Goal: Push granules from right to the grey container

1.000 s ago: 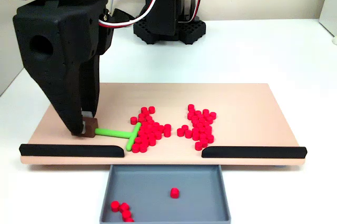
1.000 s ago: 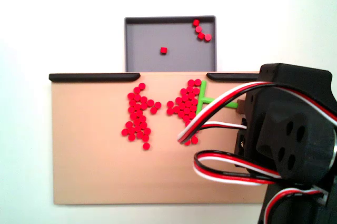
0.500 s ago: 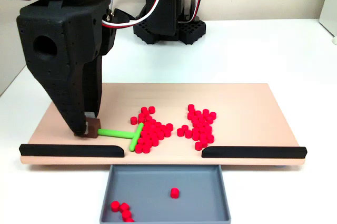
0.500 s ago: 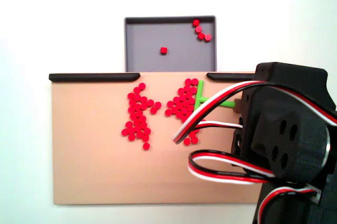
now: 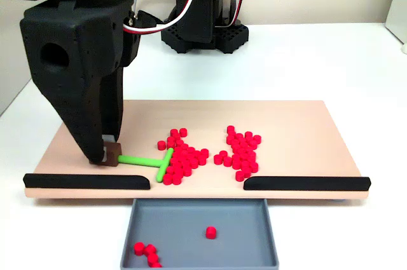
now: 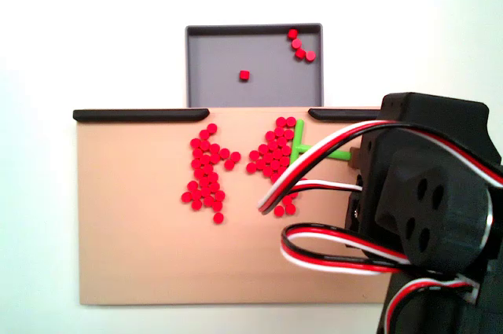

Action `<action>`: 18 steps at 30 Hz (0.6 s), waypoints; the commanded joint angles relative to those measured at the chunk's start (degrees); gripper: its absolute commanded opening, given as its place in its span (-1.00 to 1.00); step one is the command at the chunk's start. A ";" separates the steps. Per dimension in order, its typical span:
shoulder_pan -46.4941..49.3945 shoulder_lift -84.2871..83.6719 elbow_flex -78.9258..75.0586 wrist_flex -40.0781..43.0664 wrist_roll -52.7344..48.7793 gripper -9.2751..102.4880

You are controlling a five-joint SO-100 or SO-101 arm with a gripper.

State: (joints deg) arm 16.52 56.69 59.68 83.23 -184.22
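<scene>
Two black strips (image 5: pixel 86 181) flanking tray (image 5: pixel 198 227) gap

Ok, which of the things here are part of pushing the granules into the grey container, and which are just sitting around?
In the job:
- granules on the peach board
- grey container
- green T-shaped stick, held by the gripper
- two black strips flanking the gap

Just there:
- arm base
- white table

light: bright, even, diffuse | shadows: soft, faint under the flat peach board (image 5: pixel 299 127) on the white table (image 5: pixel 331 60) | glare: white table (image 6: pixel 94 27) near blown out in the top-down fixed view | focus: both fixed views slightly soft, black arm housing (image 6: pixel 432 192) close and blurry | distortion: none obvious
</scene>
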 commanded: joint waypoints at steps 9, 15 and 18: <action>-0.97 1.85 -2.02 0.09 3.60 -0.84; -1.14 1.93 -2.02 0.09 5.89 -0.84; -1.14 1.93 -2.02 0.09 7.03 -0.84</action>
State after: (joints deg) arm 16.00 56.69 59.68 83.50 -178.42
